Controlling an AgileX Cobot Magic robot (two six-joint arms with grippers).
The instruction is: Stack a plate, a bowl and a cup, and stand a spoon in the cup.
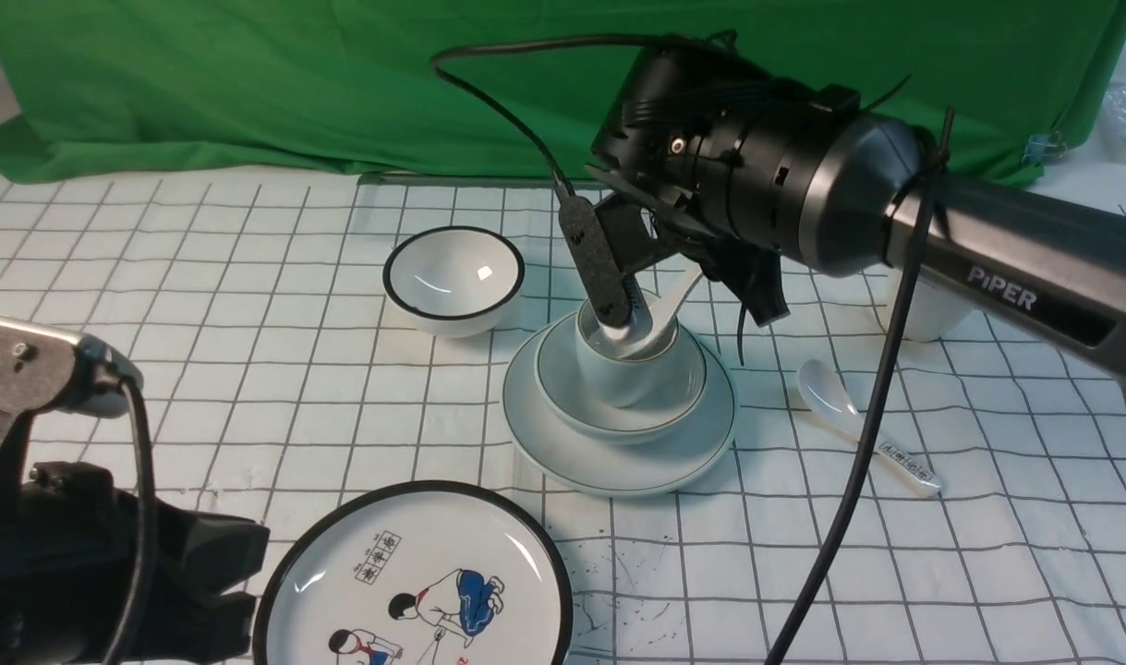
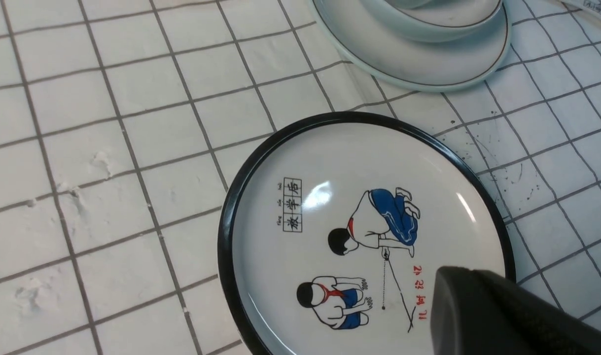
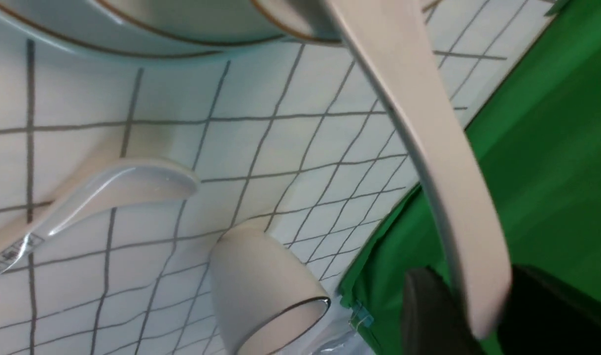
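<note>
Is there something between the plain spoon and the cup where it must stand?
Nothing visible. The spoon already has its scoop end inside the cup, and its handle lies between the fingers of the right gripper.

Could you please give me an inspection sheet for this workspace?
Surface: white grid cloth, dark specks.
Job's things: cup in bowl on plate; spoon leans in cup.
Clutter: black-rimmed bowl, cartoon plate, printed spoon, second cup.
Grippers: right gripper open around spoon handle; left gripper shut near cartoon plate.
Cables: black cable loops above right gripper; second cable hangs from right arm.
Surroundings: green backdrop.
</note>
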